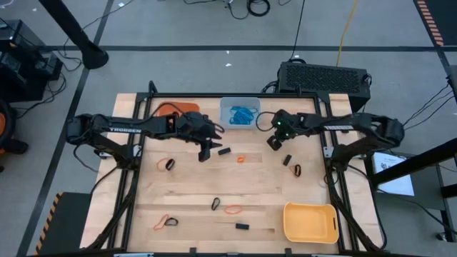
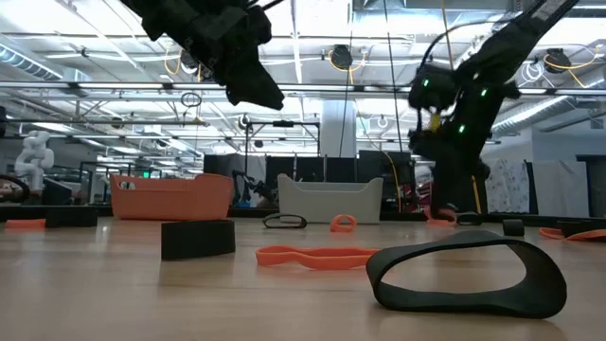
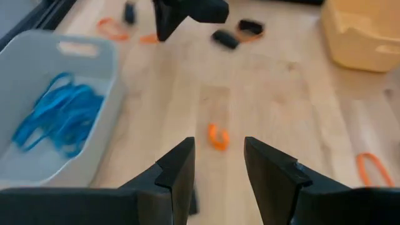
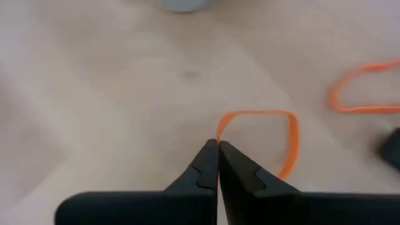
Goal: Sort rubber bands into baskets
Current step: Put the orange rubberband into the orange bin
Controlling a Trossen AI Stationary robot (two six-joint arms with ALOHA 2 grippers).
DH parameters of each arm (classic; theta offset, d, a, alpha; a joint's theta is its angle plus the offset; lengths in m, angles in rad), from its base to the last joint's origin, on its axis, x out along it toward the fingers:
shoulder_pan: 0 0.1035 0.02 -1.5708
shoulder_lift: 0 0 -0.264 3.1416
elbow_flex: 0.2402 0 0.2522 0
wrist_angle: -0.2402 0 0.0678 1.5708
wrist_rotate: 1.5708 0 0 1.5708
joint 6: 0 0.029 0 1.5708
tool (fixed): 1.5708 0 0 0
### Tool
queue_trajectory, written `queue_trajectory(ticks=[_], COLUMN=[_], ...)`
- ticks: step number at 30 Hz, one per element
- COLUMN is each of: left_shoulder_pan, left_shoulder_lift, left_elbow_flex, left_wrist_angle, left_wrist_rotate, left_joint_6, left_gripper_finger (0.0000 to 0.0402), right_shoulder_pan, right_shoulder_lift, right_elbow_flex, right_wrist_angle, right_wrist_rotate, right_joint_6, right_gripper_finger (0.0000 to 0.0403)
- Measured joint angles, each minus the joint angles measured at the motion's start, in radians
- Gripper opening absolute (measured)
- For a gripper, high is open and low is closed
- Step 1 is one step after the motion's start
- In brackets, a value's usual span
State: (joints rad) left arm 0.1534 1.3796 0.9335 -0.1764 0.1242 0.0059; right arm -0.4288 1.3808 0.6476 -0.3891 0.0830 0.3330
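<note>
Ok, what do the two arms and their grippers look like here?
Both arms are dark with jointed links. The left arm carries white lettering along one link; the right arm shows green lights near its wrist. Each ends in two dark angular fingers, with stepped tips.

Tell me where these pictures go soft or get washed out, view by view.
Low view: the black rubber band up front is crisp, while the room behind is busy with bright ceiling lights. Left wrist view: the blue rubber bands and the yellow basket are smeared. Right wrist view: the table is hazy, and the orange rubber band is soft-edged.
</note>
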Motion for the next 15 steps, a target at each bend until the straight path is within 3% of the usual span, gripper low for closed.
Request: queue_trajectory(ticks=[7, 15], left_shoulder_pan=[-0.124, -0.207], left_shoulder_lift=[0.062, 0.258], left_elbow_flex=[-0.046, -0.051], left_wrist_angle=[0.244, 0.583], left_wrist_rotate=[0.005, -0.003], left_joint_6=[0.08, 0.244], left_gripper_finger=[0.0145, 0.0145], right_shoulder_pan=[0.143, 0.314], right_shoulder_lift=[-0.163, -0.197], right_elbow_flex=[0.0, 0.0], right_wrist_angle=[0.016, 0.162], right_wrist_rotate=[-0.14, -0.321], right_joint_6=[-0.008, -0.033], right_gripper_finger=[0.0, 0.0])
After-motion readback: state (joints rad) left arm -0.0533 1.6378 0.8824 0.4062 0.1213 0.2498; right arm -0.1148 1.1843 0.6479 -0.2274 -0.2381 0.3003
